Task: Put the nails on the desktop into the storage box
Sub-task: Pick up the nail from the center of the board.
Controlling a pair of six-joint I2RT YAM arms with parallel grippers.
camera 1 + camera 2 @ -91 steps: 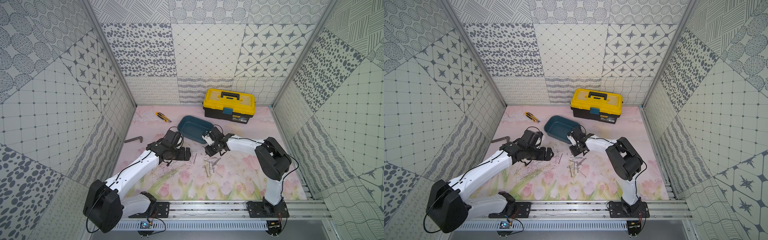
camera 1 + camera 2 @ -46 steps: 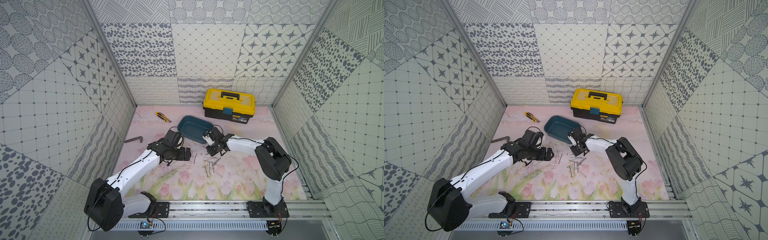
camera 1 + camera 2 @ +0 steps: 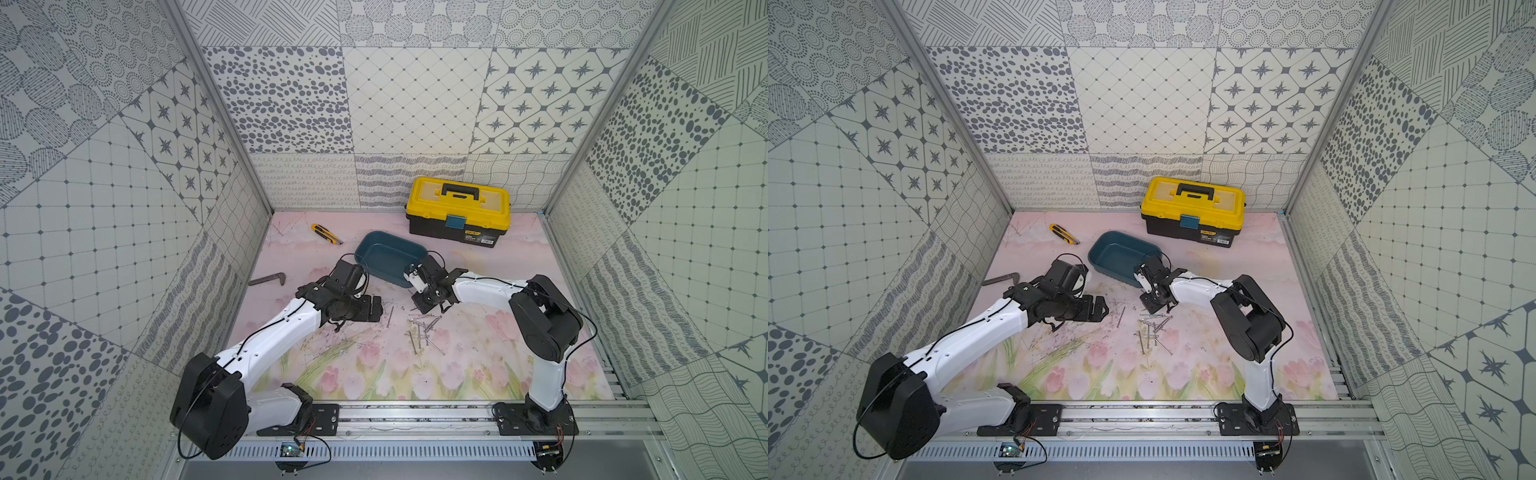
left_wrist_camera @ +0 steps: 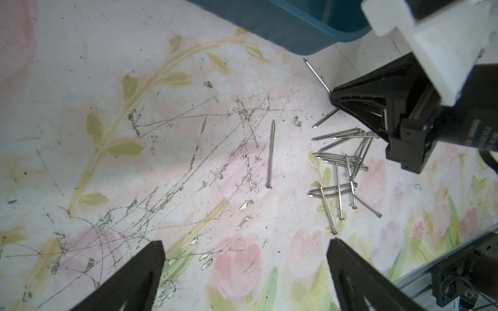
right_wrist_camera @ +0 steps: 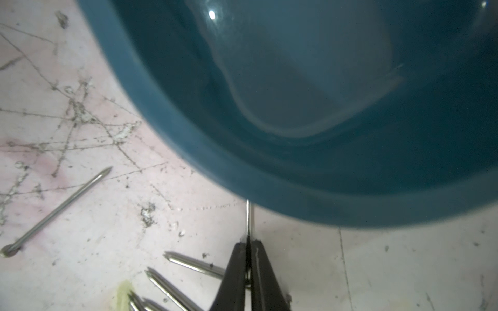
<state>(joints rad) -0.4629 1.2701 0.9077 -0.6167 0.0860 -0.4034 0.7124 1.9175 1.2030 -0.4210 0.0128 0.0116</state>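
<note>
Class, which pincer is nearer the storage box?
Right. The right pincer is beside the storage box, gripping a nail; the left pincer hangs open farther off, over the desktop.

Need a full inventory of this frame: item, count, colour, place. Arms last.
nails: roughly a dozen, exact count unclear, grey, overlapping pile on the desktop
lone nail: 1, grey, flat, apart from the pile
gripped nail: 1, grey, tip beside the storage box wall
storage box: 1, teal, mid-desktop, no nails seen inside
toolbox: 1, yellow and black, closed, by the back wall
utility knife: 1, yellow and black, back left
L-shaped bar: 1, dark, left edge
desktop: 1, pink floral, scuffed
left claw: 1, black, open, over the scratched patch
right claw: 1, black, shut on the gripped nail
</note>
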